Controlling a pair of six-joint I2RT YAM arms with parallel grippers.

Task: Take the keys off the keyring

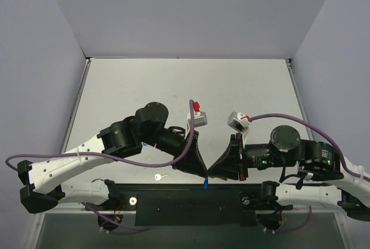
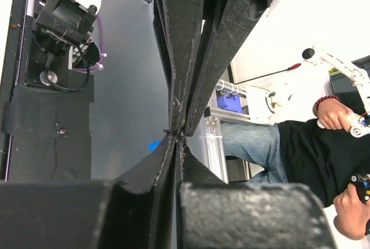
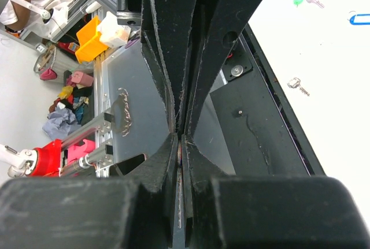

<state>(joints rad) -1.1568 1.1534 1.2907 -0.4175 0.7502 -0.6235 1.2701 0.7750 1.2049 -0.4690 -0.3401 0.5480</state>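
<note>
- View from above: left gripper (image 1: 202,171) and right gripper (image 1: 213,172) meet tip to tip at bottom centre. The blue key tag (image 1: 206,185) hangs just below them. A silver key (image 1: 160,177) lies loose on the table (image 1: 191,81), lower left.
- Left wrist view: the left gripper (image 2: 176,145) is pinched narrow on the tag's thin ring (image 2: 167,130), with a sliver of the blue key tag (image 2: 154,144) beside it.
- Right wrist view: the right gripper (image 3: 180,145) is pressed closed; whether it holds anything cannot be told. The silver key (image 3: 296,84) lies at right.

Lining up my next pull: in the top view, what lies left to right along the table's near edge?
left arm's elbow → loose key → blue keyring → right arm's elbow
</note>
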